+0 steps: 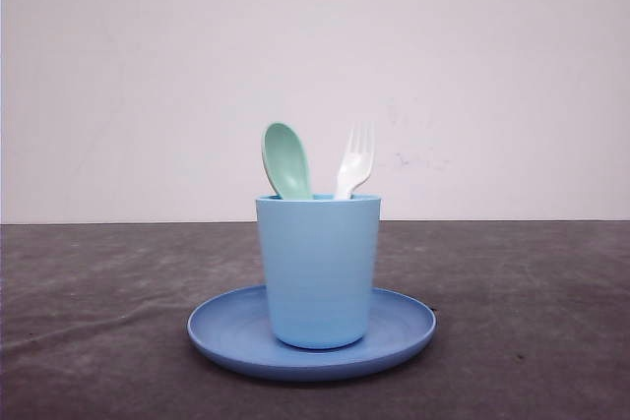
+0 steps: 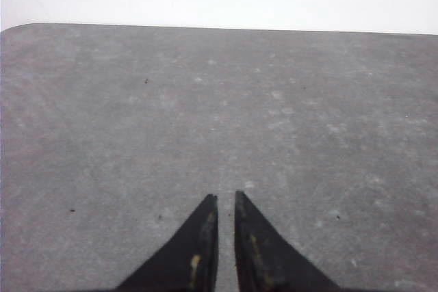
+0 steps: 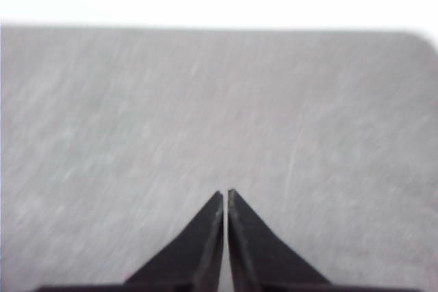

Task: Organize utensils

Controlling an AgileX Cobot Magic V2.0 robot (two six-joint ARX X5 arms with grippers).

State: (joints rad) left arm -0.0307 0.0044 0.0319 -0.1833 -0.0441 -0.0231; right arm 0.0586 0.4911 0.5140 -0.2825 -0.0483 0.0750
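Observation:
A pale mint-green spoon (image 1: 285, 159) and a white fork (image 1: 355, 161) stand upright in a light blue cup (image 1: 319, 268), bowl and tines sticking out above its rim. The cup stands on a round blue plate (image 1: 221, 334) at the middle of the dark table. In the left wrist view my left gripper (image 2: 226, 196) hangs over bare grey table, its black fingers nearly together with nothing between them. Seen from the right wrist, my right gripper (image 3: 226, 193) is likewise shut over bare table, holding nothing.
The dark grey table (image 1: 512, 292) runs wide on both sides of the plate. A plain white wall (image 1: 472, 66) stands behind its far edge. A rounded table corner (image 2: 20, 29) shows in the left wrist view.

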